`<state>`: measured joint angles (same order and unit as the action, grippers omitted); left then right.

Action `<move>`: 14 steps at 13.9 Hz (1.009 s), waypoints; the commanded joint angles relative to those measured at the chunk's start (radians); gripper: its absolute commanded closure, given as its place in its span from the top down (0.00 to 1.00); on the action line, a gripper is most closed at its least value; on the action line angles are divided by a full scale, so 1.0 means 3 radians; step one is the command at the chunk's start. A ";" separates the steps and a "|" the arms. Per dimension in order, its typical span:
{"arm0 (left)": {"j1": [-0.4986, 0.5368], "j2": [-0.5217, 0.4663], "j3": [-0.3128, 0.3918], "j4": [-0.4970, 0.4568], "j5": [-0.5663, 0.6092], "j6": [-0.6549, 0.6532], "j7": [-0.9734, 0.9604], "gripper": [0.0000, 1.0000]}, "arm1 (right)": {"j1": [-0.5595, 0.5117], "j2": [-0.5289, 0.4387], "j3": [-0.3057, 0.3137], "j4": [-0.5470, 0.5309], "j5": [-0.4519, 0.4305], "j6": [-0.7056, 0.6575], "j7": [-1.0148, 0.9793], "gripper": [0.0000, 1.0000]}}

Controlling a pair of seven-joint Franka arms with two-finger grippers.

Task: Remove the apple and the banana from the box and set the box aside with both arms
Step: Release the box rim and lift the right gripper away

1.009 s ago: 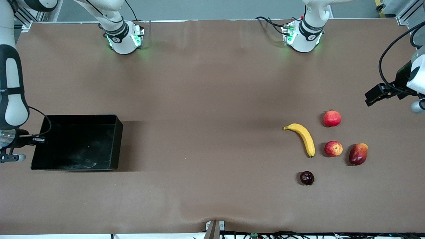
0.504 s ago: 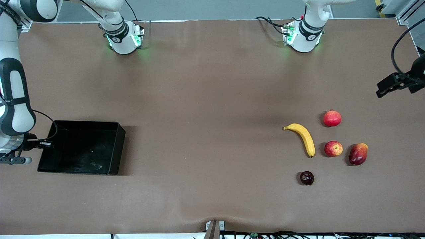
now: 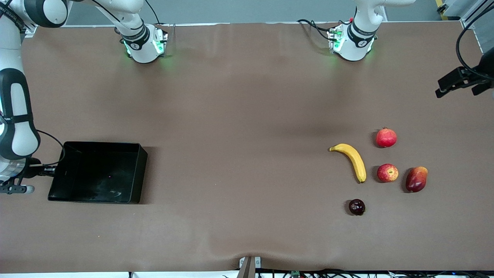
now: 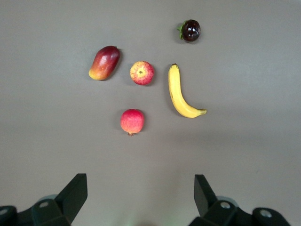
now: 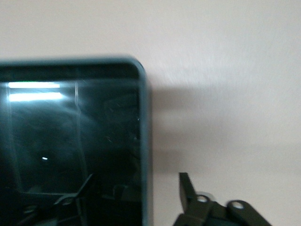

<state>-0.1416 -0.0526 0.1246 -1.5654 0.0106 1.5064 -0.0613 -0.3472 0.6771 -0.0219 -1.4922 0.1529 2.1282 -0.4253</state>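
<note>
Since a second ago the shallow rectangular glossy black plastic box (image 3: 98, 172) has shifted a little toward the middle of the table and now sits flat on the brown table (image 3: 239, 100), at the right arm's end. The right hand (image 5: 136, 200) has let go: in the right wrist view its two fingers stand apart astride the box's wall, one over the inside and one over the table outside, gripping nothing. In the front view this hand sits at the box's edge nearest the table's end. The left hand (image 4: 141, 195) has pulled up and away toward the left arm's end of the table; it hangs over bare table there, fingers spread wide and holding nothing.

The box holds nothing but reflections of light.

The fruits have not moved. The curved yellow banana (image 3: 352, 160) lies with its long axis running from its stem tip, farther from the front camera, to its blunt end nearer it. Just beside it, toward the left arm's end, sits the small round red apple with yellow patches (image 3: 387, 172). A red pomegranate (image 3: 386, 137) lies farther from the camera, a red-and-yellow mango (image 3: 416, 179) is beside the apple, and a dark purple round fruit (image 3: 356, 207) is nearest the camera.
</note>
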 commanded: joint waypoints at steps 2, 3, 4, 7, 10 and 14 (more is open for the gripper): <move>-0.0019 -0.0152 0.0045 -0.0136 -0.0040 -0.0005 0.0041 1.00 | 0.0261 -0.0497 0.0012 -0.0027 -0.0029 -0.0446 0.0047 1.00; -0.0019 -0.0152 0.0035 -0.0131 -0.0035 -0.0005 0.0036 1.00 | 0.0333 -0.0609 0.0017 -0.0032 -0.0064 -0.0579 0.0159 1.00; -0.0019 -0.0137 0.0030 -0.0125 -0.0030 -0.0021 0.0035 1.00 | 0.0435 -0.0722 0.0022 -0.0032 -0.0110 -0.0676 0.0266 1.00; -0.0009 -0.0142 0.0019 -0.0136 -0.0005 -0.0097 0.0035 1.00 | 0.0778 -0.1090 0.0022 -0.0062 -0.0238 -0.1043 0.0756 1.00; 0.0007 -0.0127 0.0019 -0.0141 0.0006 -0.0092 0.0035 1.00 | 0.0962 -0.1463 0.0027 -0.0063 -0.0239 -0.1423 0.1075 1.00; -0.0003 -0.0116 0.0014 -0.0131 0.0011 -0.0062 0.0035 1.00 | 0.0999 -0.1908 0.0042 -0.0073 -0.0244 -0.1816 0.1233 1.00</move>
<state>-0.1405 -0.0744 0.1286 -1.5975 0.0106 1.4881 -0.0613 -0.0521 0.1808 -0.0099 -1.4738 0.0935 1.6173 -0.1004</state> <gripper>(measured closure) 0.000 0.000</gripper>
